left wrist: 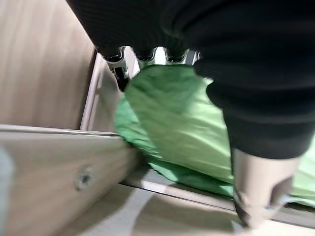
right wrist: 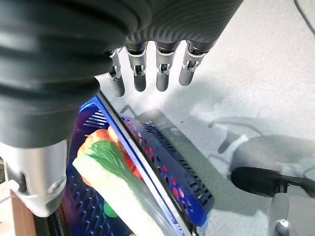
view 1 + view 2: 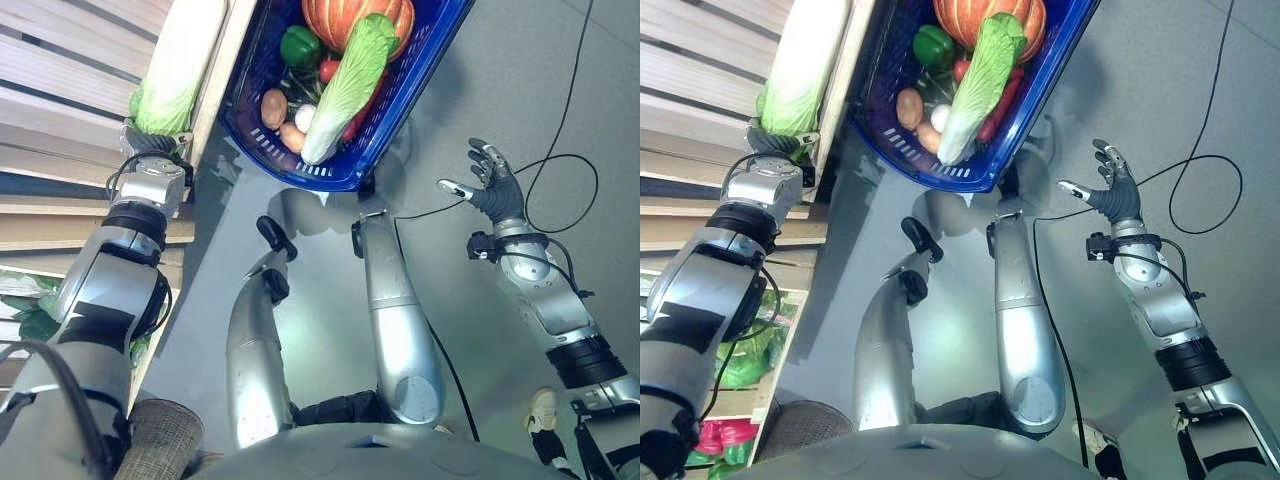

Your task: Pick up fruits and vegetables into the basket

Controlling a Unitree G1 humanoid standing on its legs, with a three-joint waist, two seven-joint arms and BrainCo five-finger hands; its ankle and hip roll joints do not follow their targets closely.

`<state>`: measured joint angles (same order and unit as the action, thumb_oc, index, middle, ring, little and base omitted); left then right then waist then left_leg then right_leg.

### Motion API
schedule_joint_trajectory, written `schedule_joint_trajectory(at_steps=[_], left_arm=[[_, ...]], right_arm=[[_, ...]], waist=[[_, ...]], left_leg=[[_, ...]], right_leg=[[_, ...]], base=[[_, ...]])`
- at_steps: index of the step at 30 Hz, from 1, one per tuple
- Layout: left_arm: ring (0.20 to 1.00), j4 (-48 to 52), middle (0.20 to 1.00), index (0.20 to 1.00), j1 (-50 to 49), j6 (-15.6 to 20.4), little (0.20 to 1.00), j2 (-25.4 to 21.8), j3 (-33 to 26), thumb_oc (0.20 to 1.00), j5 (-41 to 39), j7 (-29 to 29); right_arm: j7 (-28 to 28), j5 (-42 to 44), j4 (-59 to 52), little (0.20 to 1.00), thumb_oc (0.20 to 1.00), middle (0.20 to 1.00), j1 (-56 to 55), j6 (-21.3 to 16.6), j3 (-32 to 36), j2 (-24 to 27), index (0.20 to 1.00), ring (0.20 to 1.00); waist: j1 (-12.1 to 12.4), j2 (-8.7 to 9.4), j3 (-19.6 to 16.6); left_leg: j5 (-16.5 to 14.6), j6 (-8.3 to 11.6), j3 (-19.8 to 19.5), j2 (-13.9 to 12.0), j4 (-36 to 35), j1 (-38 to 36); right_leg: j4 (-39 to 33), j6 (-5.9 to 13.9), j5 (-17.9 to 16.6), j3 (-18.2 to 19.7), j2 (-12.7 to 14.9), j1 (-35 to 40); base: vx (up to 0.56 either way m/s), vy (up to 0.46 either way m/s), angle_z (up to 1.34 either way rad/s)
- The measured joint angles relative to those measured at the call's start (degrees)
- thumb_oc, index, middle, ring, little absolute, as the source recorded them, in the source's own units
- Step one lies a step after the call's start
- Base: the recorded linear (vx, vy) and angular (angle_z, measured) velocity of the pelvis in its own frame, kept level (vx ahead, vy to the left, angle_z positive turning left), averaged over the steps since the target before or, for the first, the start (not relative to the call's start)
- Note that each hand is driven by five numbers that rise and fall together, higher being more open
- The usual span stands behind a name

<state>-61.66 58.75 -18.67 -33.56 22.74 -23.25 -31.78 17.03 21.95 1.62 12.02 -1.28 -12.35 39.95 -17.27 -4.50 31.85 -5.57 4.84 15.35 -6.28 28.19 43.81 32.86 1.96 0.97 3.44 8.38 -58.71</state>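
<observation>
Both arms same build: left arm (image 3: 110, 290) and right arm (image 3: 545, 290) have silver-grey glossy shells with black bands at the joints. Left hand (image 3: 150, 142): dark ribbed cover over back and wrist. Right hand (image 3: 492, 182): same ribbed cover, black collar at the wrist. Right-hand fingers (image 2: 162, 73) are silver segments with dark tips; thumb (image 2: 34, 182) is a smooth silver housing, small fasteners visible.
</observation>
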Motion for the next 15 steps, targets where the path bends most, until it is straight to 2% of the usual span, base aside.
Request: schedule_joint_trajectory(at_steps=[6,11,12,13,15], left_arm=[[1.0,-1.1,1.0,1.0,1.6,-5.1,1.0,-1.0,1.4,1.0,5.9,0.7],[1.0,-2.3,1.0,1.0,2.2,-6.2,1.0,-1.3,2.4,1.0,7.6,0.3],[0.749,-2.5,0.749,0.749,2.4,-6.3,0.749,-1.3,2.5,0.749,7.7,0.0],[0.617,-2.8,0.617,0.617,2.7,-6.4,0.617,-1.3,2.8,0.617,8.1,-0.2],[0.2,-3.0,0.2,0.2,2.9,-6.6,0.2,-1.3,3.1,0.2,9.0,-0.1]], right_arm=[[-0.1,1.7,0.9,1.0,1.0,1.0,1.5,-0.1,-0.2,0.0,1.0,1.0],[-0.1,1.7,2.3,1.0,1.0,1.0,2.3,-0.4,-1.4,0.1,1.0,1.0],[-0.1,1.7,2.7,1.0,1.0,1.0,2.3,-0.7,-1.6,0.1,1.0,1.0],[-0.1,1.7,2.8,1.0,1.0,1.0,2.3,-0.9,-1.6,0.1,1.0,1.0],[-0.1,1.8,2.8,1.0,1.0,1.0,2.3,-1.4,-1.6,0.1,1.0,1.0]], waist=[[-0.2,0.01,0.0],[-0.3,0.01,0.0],[-0.3,0.02,0.0],[-0.3,0.03,0.0],[-0.5,0.04,0.0]], left_leg=[[-0.7,0.07,0.1,-0.7,1.6,1.3],[-0.9,0.25,0.0,-0.8,1.8,1.7],[-0.9,0.26,0.0,-0.8,1.8,1.8],[-0.9,0.26,0.0,-0.8,1.8,1.9],[-0.9,0.26,0.0,-0.9,1.8,1.9]], right_leg=[[0.3,0.19,0.1,0.4,-0.6,-1.0],[0.3,0.12,0.1,0.7,-1.0,-1.6],[0.3,0.11,0.1,0.7,-1.0,-1.8],[0.3,0.07,0.0,0.7,-1.1,-2.0],[0.3,0.06,0.0,0.8,-1.1,-2.0]], base=[[0.02,0.006,-0.05],[0.01,-0.004,-0.04],[0.0,0.0,0.0],[0.0,0.0,0.0],[0.0,0.0,0.0]])
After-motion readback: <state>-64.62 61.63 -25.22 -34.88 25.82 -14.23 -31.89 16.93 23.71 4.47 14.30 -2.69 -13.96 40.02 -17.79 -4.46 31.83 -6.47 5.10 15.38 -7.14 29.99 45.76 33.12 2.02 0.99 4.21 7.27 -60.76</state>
